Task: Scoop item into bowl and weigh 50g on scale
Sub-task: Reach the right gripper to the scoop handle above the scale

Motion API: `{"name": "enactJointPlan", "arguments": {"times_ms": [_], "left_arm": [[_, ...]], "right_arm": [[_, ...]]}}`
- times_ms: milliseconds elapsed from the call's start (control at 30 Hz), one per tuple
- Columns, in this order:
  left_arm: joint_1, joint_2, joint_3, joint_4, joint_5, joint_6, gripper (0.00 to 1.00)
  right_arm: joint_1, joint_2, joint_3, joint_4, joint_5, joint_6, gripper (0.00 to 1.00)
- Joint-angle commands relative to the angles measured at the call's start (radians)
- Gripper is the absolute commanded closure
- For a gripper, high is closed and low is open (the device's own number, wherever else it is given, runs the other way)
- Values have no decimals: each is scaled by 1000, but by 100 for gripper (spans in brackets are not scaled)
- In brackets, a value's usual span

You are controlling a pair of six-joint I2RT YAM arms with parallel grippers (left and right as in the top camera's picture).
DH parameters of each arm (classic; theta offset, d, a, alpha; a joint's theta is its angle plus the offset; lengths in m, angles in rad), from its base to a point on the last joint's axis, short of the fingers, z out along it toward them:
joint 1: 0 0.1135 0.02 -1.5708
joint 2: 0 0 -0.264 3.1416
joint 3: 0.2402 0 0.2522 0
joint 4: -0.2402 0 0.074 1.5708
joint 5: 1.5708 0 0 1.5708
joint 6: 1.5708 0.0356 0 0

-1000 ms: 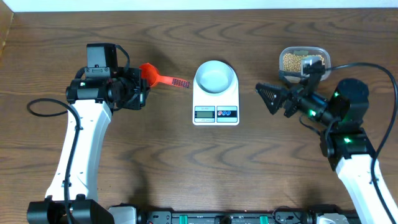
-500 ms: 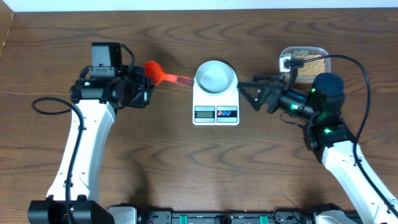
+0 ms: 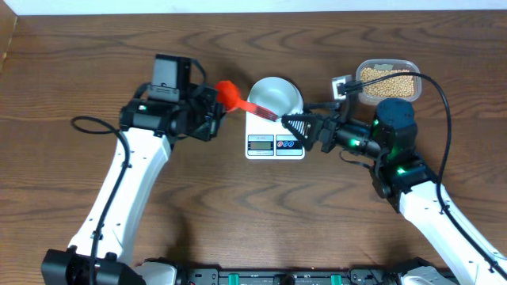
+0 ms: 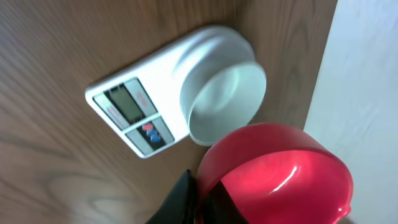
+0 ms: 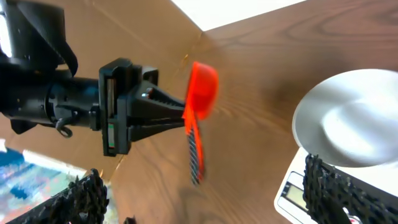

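The left gripper is clamped on a red plastic scoop just behind its cup. From overhead, the scoop's dark ribbed handle crosses the rim of the small round white bowl, which sits on the flat white rectangular scale. The right gripper hangs spread wide beside the scale's right edge, holding nothing. The small tan-yellow beans lie in a clear plastic container on the brown wooden bench, off to the right of the scale.
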Motion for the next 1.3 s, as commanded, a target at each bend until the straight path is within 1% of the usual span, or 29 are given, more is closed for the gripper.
{"name": "enactJointPlan", "arguments": {"times_ms": [0,200,267,400,433,567,733,967,1133,1167,1233,1267], "left_arm": [[-53,-13,-8,23,5,-3,93],[-115,-13,-8,76,4,-3,93],[-134,-13,-8,91,4,-3,93],[-155,-13,-8,103,4,-14,94],[-158,-13,-8,105,4,-15,93],[-165,-13,-8,109,4,-25,93],[-165,-13,-8,109,4,-88,93],[-166,-11,-8,119,4,-124,93],[-193,-10,-8,123,0,-126,93],[-199,-10,-8,123,0,-126,93],[-211,-10,-8,123,0,-126,93],[-215,-10,-8,122,0,-126,93]], "right_arm": [[26,4,18,2,6,-24,1],[26,4,18,2,5,-24,4],[26,4,18,2,5,-24,8],[26,4,18,-1,5,-24,9],[26,4,18,-1,5,-24,9],[26,4,18,-1,5,-24,16],[26,4,18,0,5,-25,19],[26,4,18,0,5,-32,21],[26,4,18,0,6,-40,21],[26,4,18,0,5,-39,23],[26,4,18,0,5,-39,30],[26,4,18,0,5,-39,32]]}}
